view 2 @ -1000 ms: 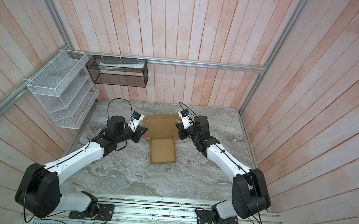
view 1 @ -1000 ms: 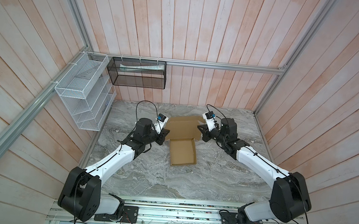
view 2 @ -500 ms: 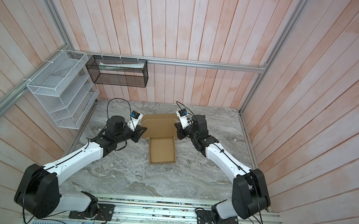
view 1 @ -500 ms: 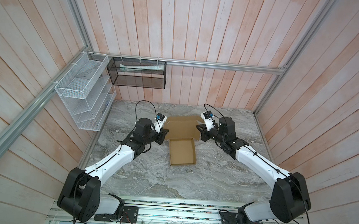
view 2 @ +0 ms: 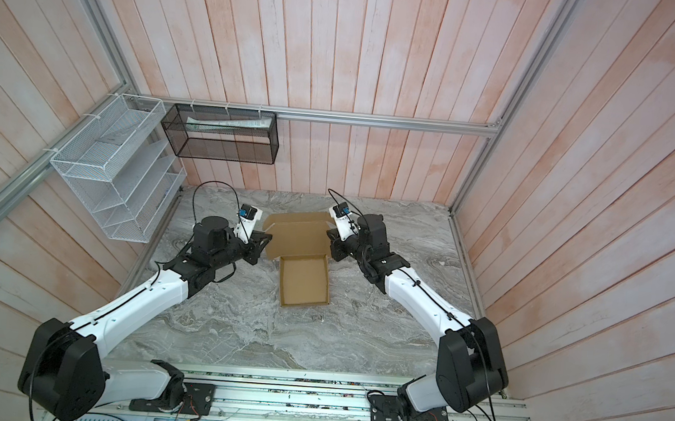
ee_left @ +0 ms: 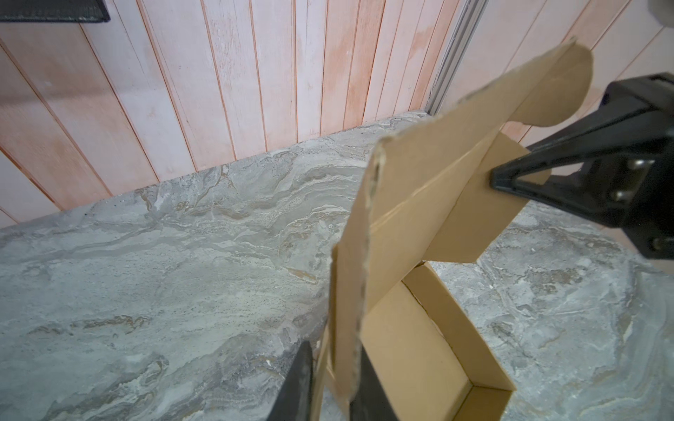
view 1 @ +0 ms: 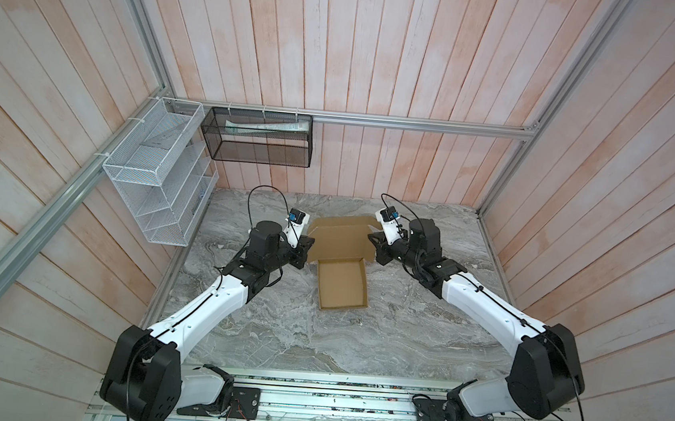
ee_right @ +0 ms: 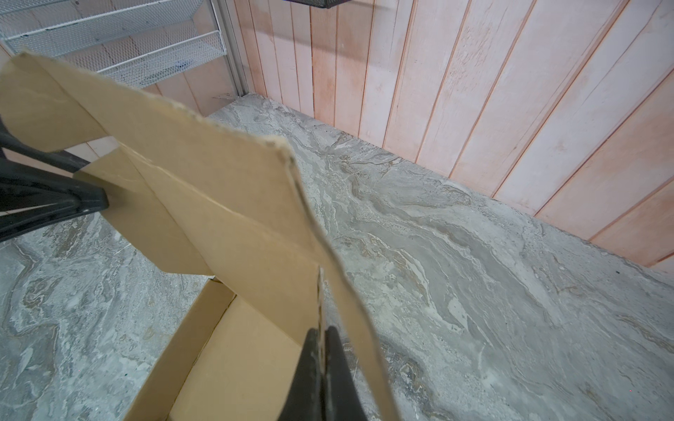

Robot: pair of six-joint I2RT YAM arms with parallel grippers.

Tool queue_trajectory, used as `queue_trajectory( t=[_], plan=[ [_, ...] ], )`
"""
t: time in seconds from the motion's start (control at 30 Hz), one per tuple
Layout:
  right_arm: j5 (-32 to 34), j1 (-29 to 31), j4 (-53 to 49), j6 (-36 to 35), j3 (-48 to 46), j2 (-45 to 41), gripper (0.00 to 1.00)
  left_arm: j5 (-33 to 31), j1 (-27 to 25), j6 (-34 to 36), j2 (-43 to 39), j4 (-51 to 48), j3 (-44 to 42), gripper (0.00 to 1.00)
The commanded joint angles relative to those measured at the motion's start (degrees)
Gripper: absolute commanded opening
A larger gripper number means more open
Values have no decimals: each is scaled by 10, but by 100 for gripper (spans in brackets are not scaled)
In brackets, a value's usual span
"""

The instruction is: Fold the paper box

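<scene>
We hold the paper box (view 1: 342, 280) by both sides of its raised lid.

The box sits on the marble table (view 1: 275, 331), a little toward 12 o'clock from the middle. Its shallow tray lies flat with its walls up, and the lid panel rises tilted from the tray's 12 o'clock edge. Our left gripper (view 1: 308, 247) is clamped on the lid's side flap at 9 o'clock, the cardboard pinched between its fingers. Our right gripper (view 1: 371, 243) is squeezed tight on the opposite flap at 3 o'clock. On the walls beyond, a white wire rack (view 1: 155, 179) hangs at 10 o'clock and a black mesh basket (view 1: 258, 138) at 11 o'clock.
</scene>
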Motion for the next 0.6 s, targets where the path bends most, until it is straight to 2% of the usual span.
queue_trajectory(
  t=[0.0, 0.27, 0.57],
  plan=[
    [16, 7, -8, 10, 23, 6, 1, 0, 1, -20, -2, 11, 9, 17],
    [44, 19, -17, 25, 33, 17, 1, -23, -12, -65, -5, 16, 8, 13],
    [114, 58, -37, 48, 50, 20, 5, -99, -31, -95, 10, 3, 23, 0]
  ],
)
